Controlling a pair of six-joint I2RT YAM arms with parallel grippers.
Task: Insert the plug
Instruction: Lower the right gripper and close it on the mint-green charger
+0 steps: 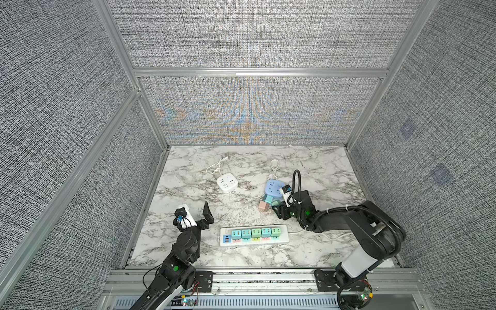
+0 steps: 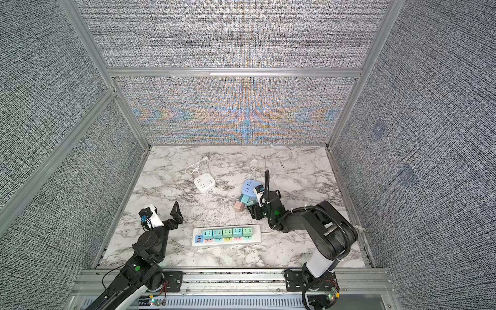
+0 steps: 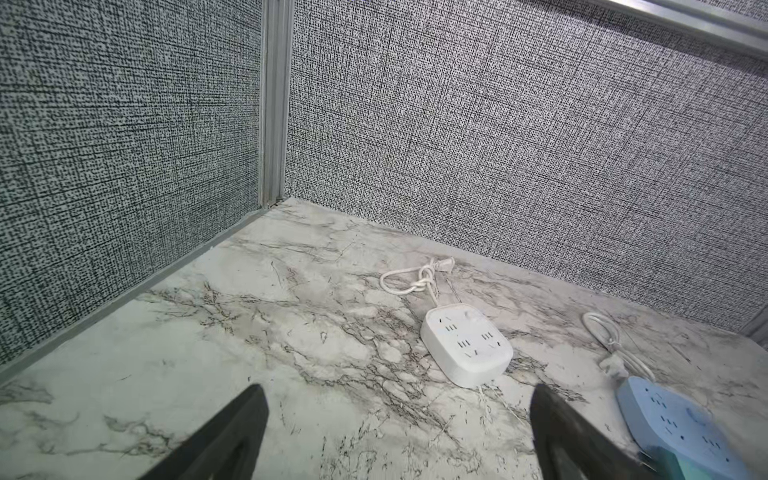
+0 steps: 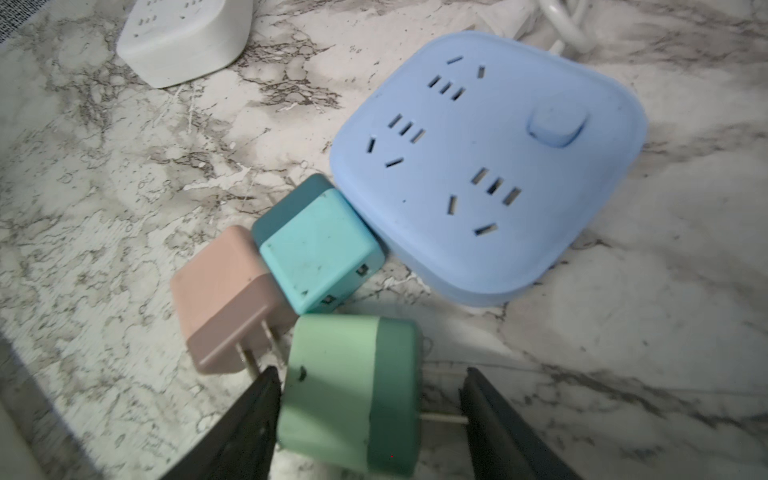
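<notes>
the green plug lies just beside the blue socket box, not plugged in yet. my right gripper has half-open fingers around it; i cannot tell if they squeeze. my left gripper is wide open, empty.

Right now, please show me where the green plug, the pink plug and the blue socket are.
green plug (image 4: 332,386): right wrist view, on its light green side face.
pink plug (image 4: 226,291): right wrist view, on its broad side face.
blue socket (image 4: 490,166): right wrist view, middle of its top face.
</notes>
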